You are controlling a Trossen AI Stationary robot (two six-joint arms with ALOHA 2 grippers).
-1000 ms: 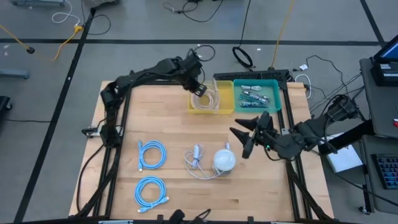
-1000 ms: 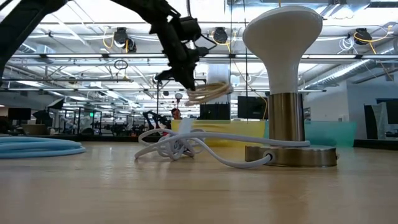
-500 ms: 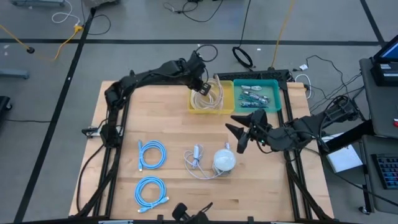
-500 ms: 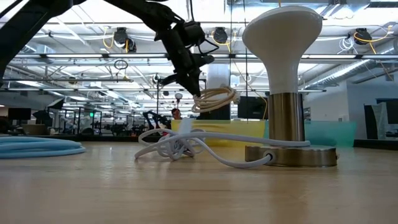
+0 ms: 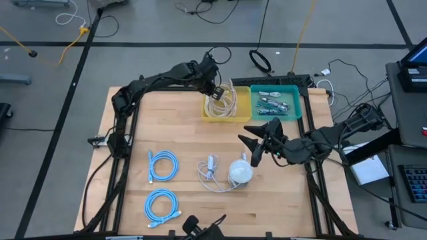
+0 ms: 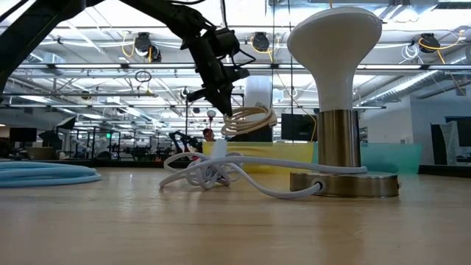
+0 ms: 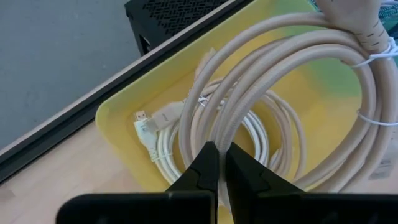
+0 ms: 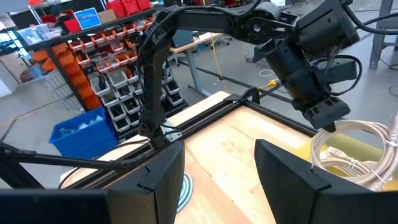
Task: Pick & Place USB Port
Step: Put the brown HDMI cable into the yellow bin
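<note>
Left wrist view: left claw (image 7: 217,163) pinches cream cable coil (image 7: 292,81) over yellow bin (image 7: 118,118).

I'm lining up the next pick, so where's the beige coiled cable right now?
In the high view, the beige coiled cable hangs from the shut left end effector over the yellow bin at the table's far edge, beside the teal bin.

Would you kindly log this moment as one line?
left gripper: shut on beige cable, above yellow bin | right gripper: open, near lamp

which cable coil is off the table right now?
The beige coil, held by the shut left gripper over the yellow bin. Both blue coils lie on the table.
</note>
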